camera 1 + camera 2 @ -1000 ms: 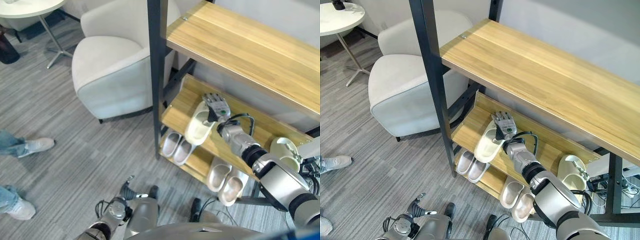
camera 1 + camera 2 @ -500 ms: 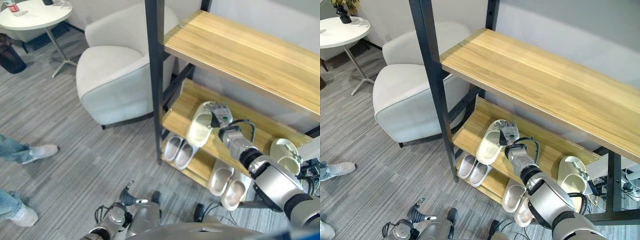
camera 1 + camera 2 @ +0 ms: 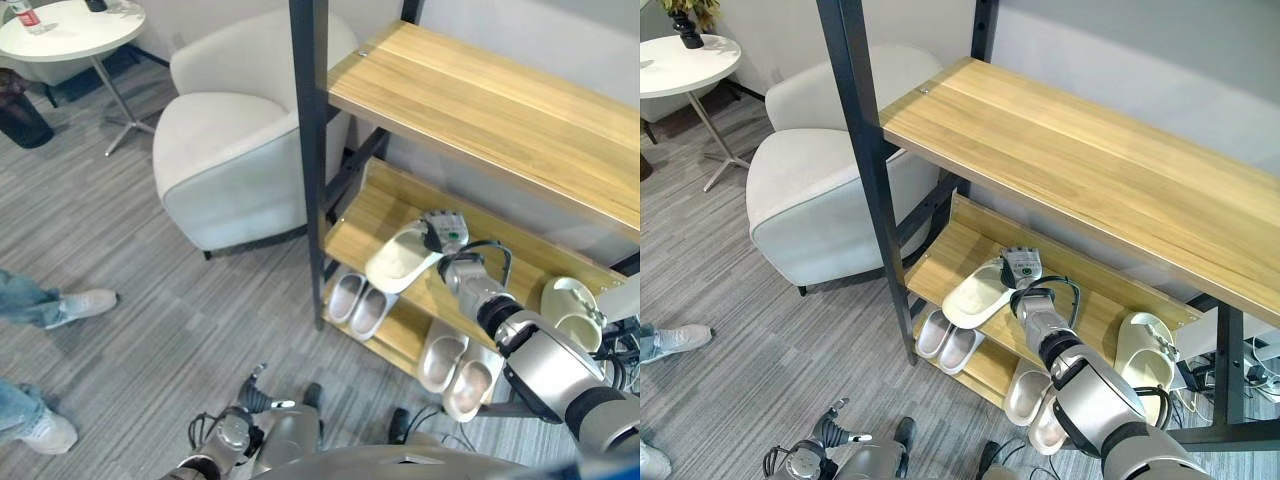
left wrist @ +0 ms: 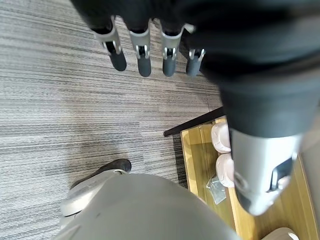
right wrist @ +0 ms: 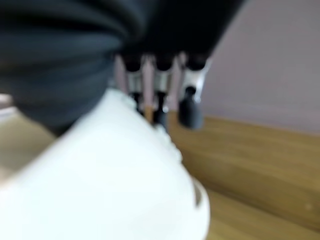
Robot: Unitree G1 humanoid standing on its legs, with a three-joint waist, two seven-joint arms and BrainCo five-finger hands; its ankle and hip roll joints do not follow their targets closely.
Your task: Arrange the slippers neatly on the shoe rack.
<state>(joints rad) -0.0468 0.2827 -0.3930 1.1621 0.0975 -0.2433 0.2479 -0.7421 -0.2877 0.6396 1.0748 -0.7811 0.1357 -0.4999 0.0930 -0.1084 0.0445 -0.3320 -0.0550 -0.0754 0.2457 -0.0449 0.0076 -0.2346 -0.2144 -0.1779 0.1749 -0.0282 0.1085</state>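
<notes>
Right now right hand (image 3: 1021,268) pinches the cream slipper (image 3: 976,295) at its heel on the middle shelf (image 3: 940,262); likely light, soft foam, best gripped by the rim.

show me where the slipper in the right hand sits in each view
Left eye view: slipper on the middle shelf, just right of the black post, right hand at its far end.
Right eye view: slipper mid-picture, same shelf.
Left wrist view: I cannot pick it out there.
Right wrist view: slipper is the big white shape under the fingers.
Shared landmark: the black post, in both eye views.
</notes>
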